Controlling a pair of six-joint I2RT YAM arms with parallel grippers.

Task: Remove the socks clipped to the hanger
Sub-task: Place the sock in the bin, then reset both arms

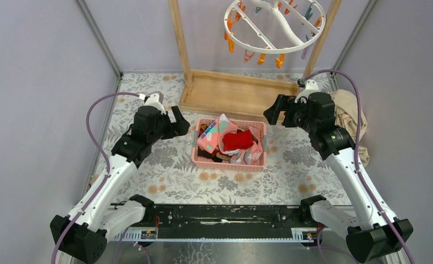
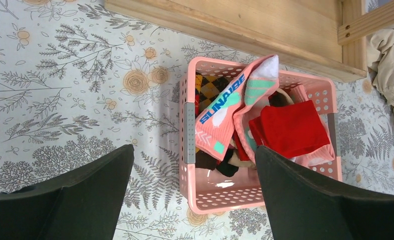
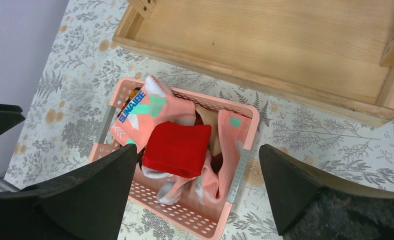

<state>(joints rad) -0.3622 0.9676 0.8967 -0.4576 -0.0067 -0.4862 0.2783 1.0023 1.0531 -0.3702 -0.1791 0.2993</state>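
The left gripper (image 2: 194, 150) and right gripper (image 3: 197, 150) stand wide open and empty. Below and between them sits the pink basket (image 2: 205, 200), heaped with the socks (image 2: 290, 127): red on top, pink patched, argyle half buried. Beyond and above both grippers, the hanger (image 1: 280, 22) is cut off at the top edge, with coloured clips dangling from its white ring.

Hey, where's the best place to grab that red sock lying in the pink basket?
Probably from straight above, pinching the red sock at one folded edge: it lies flat and topmost, and the walls of the pink basket block sideways approaches.
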